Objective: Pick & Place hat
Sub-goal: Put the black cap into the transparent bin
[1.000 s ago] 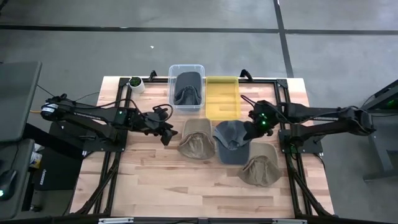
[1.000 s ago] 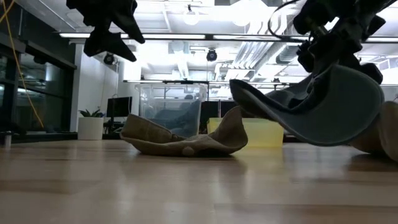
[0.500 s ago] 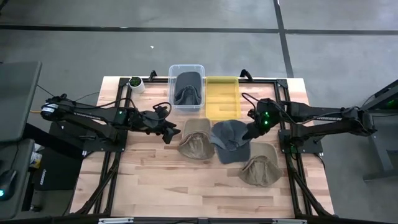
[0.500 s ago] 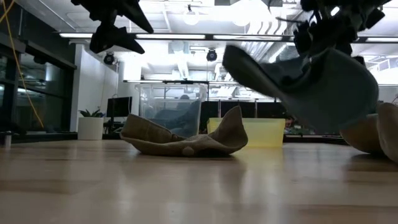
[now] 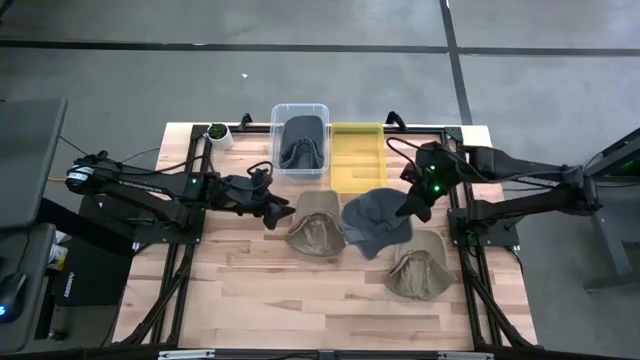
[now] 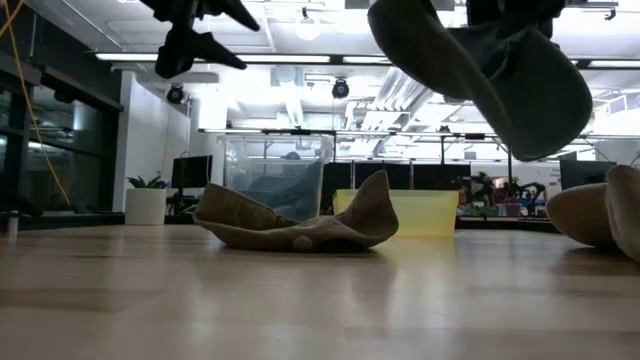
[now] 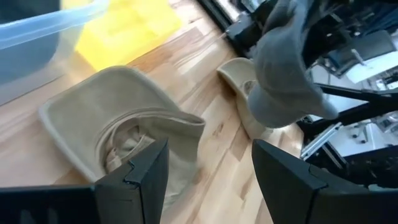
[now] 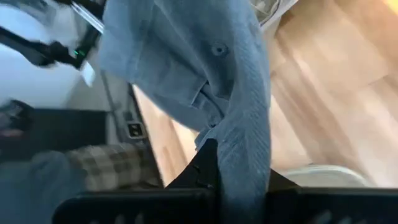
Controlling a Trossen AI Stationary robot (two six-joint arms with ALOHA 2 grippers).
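Observation:
My right gripper [image 5: 412, 207] is shut on a grey-blue cap [image 5: 375, 222], which hangs in the air above the table; the low view shows the cap [image 6: 490, 70] high up. A tan hat [image 5: 315, 222] lies crumpled on the table, open side up. My left gripper [image 5: 275, 210] hovers open just left of it, above the table [image 6: 205, 25]. In the left wrist view the tan hat [image 7: 124, 130] lies ahead of the open fingers [image 7: 146, 174]. A second tan hat [image 5: 418, 265] rests nearer the front. My right gripper pinches the grey-blue cap at its right-hand edge [image 8: 249, 162] between the two fingers [image 8: 202, 171], coming from above and from the table's right. One layer or several, I cannot tell. The cap is lifted clear and droops leftward below the fingers.
A clear bin [image 5: 300, 112] holding a dark grey hat and a yellow bin [image 5: 357, 155] stand side by side at the far edge. A small white pot [image 5: 218, 133] sits at the far left. Bare wood lies along the near edge [image 5: 300, 300].
My right gripper has risen and drawn slightly toward the far right, carrying the grey-blue cap higher above the table; the cap has tipped and now hangs well clear. My left gripper has drifted up and a little right toward the tan hat, staying open.

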